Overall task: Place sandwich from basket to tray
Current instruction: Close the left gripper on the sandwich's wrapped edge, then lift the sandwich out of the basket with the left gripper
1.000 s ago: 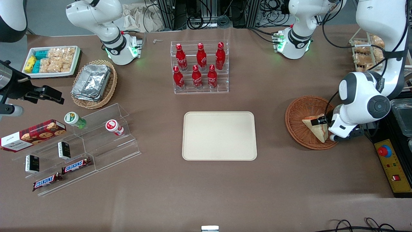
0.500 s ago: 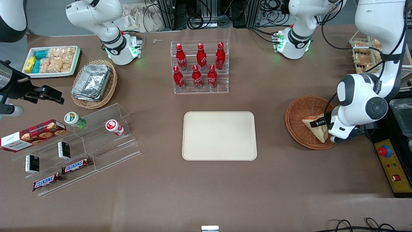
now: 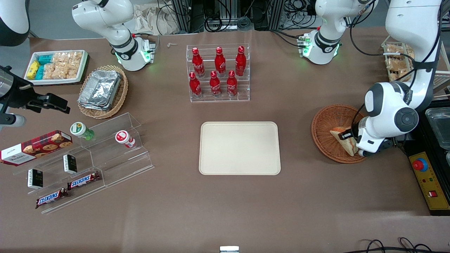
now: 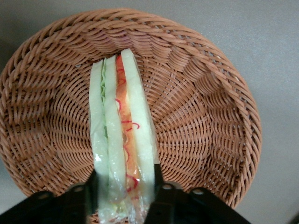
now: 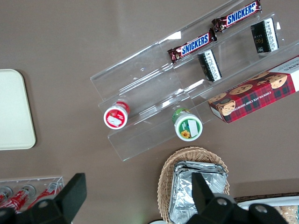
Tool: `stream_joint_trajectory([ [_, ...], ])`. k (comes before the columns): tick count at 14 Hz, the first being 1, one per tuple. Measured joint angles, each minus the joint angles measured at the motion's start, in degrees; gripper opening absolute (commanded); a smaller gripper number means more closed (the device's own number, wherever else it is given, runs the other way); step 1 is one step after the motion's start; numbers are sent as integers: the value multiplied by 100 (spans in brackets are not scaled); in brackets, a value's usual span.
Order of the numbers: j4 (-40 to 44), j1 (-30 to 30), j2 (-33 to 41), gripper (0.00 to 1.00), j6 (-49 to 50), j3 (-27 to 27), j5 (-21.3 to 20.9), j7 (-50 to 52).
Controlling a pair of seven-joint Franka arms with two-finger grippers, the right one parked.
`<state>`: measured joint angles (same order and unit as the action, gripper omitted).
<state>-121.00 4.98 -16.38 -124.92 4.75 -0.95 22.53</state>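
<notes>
- Claw is pinching the sandwich, one black finger against each bread face, inside the basket.
- Brown tabletop carries everything; black cables hang at its 12 o'clock edge.
- Basket is round, woven reddish-brown wicker; the sandwich stands on edge in it, showing white bread with green and orange-red filling.
- Cream tray, rectangular with rounded corners, lies at 9 o'clock from the basket, well apart.
- Clear rack holds red bottles at 12 o'clock from the tray.
</notes>
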Motion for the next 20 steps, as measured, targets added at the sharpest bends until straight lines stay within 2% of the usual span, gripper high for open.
stream_joint_trajectory([
  [3, 62, 0, 17, 11, 64, 0, 0, 17],
  [5, 364, -1, 41, 10, 590, 2, 1, 20],
  [10, 2095, -8, 228, 6, 2698, 171, 2, 18],
  [13, 3150, -18, 302, 2, 3470, 408, 17, 18],
  [15, 3456, -21, 312, 2, 3652, 560, 197, 18],
  [17, 3501, -24, 290, 7, 3657, 727, 361, 18],
  [20, 3567, -67, 153, 7, 3607, 1128, 422, 18],
])
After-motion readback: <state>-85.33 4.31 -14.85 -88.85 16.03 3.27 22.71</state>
